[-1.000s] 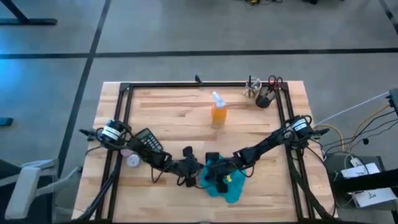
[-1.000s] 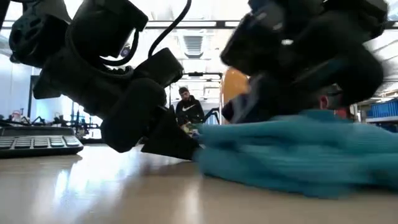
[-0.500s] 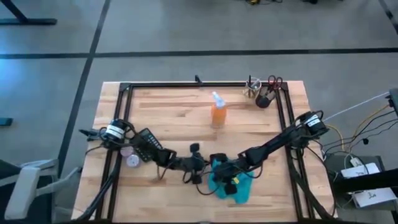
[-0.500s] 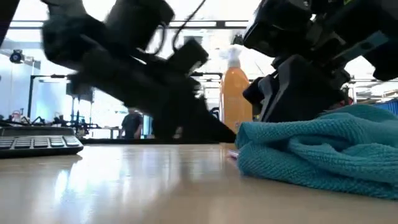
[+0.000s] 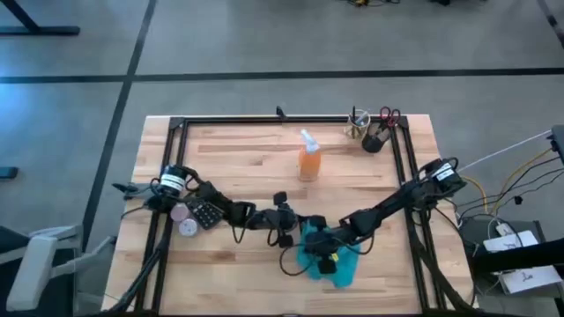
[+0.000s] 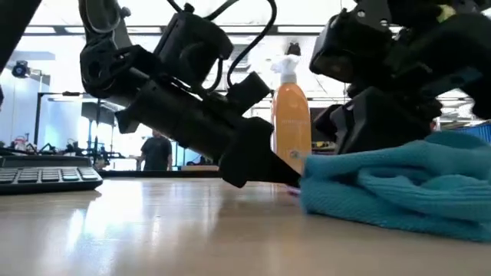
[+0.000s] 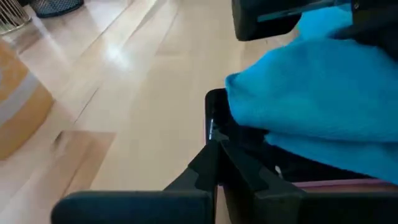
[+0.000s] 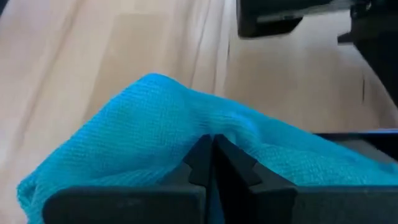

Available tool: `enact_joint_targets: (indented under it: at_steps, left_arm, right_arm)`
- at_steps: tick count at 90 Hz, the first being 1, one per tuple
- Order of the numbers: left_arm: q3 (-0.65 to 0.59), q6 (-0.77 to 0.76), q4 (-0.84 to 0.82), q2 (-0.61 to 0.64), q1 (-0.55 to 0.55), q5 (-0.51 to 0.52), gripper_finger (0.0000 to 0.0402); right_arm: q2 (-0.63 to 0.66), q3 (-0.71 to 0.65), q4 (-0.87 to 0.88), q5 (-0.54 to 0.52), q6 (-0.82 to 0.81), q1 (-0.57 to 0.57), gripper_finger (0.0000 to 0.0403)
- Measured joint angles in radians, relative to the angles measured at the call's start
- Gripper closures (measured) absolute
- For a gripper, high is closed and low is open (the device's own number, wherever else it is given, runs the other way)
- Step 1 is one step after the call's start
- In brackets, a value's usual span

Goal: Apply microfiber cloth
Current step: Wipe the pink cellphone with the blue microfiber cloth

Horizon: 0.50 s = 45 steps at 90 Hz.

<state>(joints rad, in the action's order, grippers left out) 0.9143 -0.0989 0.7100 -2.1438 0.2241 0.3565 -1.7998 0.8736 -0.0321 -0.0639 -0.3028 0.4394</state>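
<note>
Microfiber cloth (image 5: 335,261) bunched under right end effector (image 5: 322,251), fingers together.

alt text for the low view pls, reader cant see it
A rumpled turquoise microfiber cloth lies on the wooden table, with the right gripper pressing on it and the left gripper at its edge; an orange spray bottle stands behind.

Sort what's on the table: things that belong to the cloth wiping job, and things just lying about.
Part of the job:
- blue cloth
- black phone partly under the cloth
- right gripper, on the cloth
- left gripper, at the cloth's edge

Just lying about:
- orange spray bottle
- calculator
- cup of scissors and pens
</note>
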Motion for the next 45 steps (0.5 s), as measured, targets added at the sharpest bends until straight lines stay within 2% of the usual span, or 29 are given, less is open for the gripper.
enact_joint_targets:
  at_steps: [21,31,45]
  left_arm:
    - [0.000,-0.033,0.011,-0.047,0.000,-0.009,0.0401]
    - [-0.001,-0.034,0.009,-0.047,0.000,-0.008,0.0401]
    - [-0.001,-0.034,-0.002,-0.044,-0.001,-0.009,0.0401]
  right_arm:
    - [0.097,-0.001,0.251,0.047,-0.102,0.042,0.0401]
    - [0.161,-0.004,0.454,0.082,-0.196,0.071,0.0401]
    - [0.223,-0.009,0.741,0.079,-0.360,0.124,0.0401]
